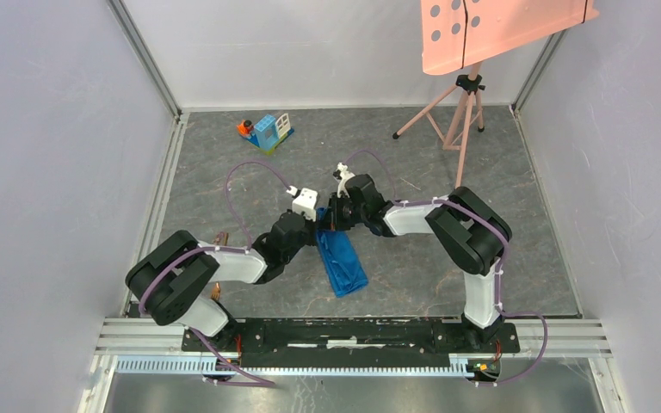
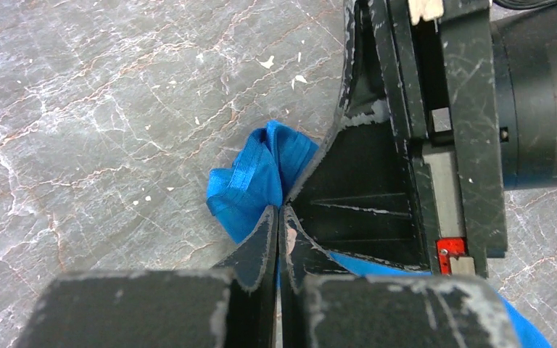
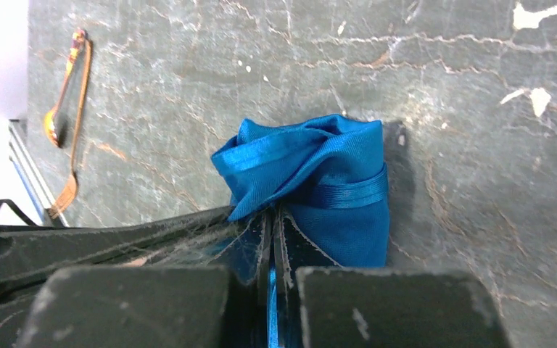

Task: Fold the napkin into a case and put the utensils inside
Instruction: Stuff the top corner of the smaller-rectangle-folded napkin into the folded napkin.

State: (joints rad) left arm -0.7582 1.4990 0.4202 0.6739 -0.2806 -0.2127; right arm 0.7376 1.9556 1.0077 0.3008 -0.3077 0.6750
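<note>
The bright blue napkin lies as a narrow wrinkled strip on the grey table between the two arms. Its far end is bunched up, and both grippers meet there. My left gripper is shut on a fold of that end. My right gripper is shut on the same end from the opposite side, with blue cloth showing between its jaws. The utensils lie side by side near the left edge of the table: a golden-copper spoon and fork. In the top view my left arm hides most of them.
A blue-and-white toy block house stands at the back left. A pink tripod with a pink board stands at the back right. A metal rail runs along the left edge, and walls close in three sides.
</note>
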